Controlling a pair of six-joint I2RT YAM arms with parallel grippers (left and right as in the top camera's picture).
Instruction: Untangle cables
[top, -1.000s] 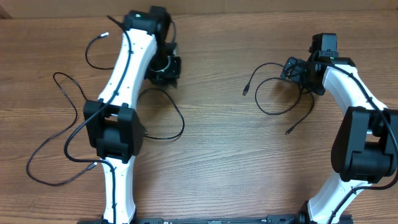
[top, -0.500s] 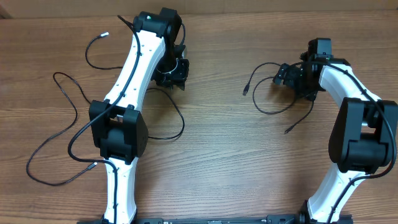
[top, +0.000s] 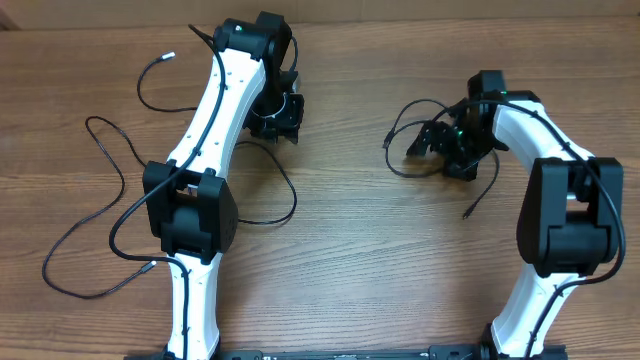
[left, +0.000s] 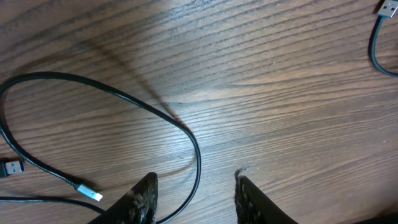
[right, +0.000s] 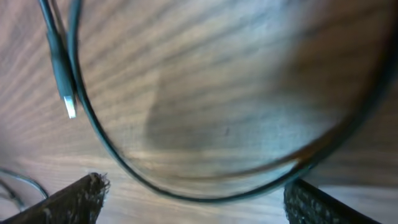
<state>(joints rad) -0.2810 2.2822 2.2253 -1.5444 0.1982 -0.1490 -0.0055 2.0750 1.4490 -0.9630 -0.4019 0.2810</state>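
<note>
We judge the step in hand to be taking hold of each cord, so placement matters most. The left gripper (left: 194, 182), at about 11 o'clock on the table (top: 340, 260), is released, its jaws apart and grasping nothing. The left cable (left: 198, 158) lies flat between them and loops off toward 10 o'clock in the wrist view. The right gripper (right: 194, 182), at about 2 o'clock, is likewise spread wide and empty, with the right cable (right: 211, 199) curving across the gap. That view is blurred, but the gripper hangs close to the wood. We should centre each strand between the jaws, come down until they nearly brush the wood, and close on bare cord, not on the plug (right: 62, 68). Cord this thin probably slips from a loose pinch, so we close fully before lifting. Then we draw the bundles apart slowly, toward 9 and 3 o'clock, watching that no loop snags an arm.
</note>
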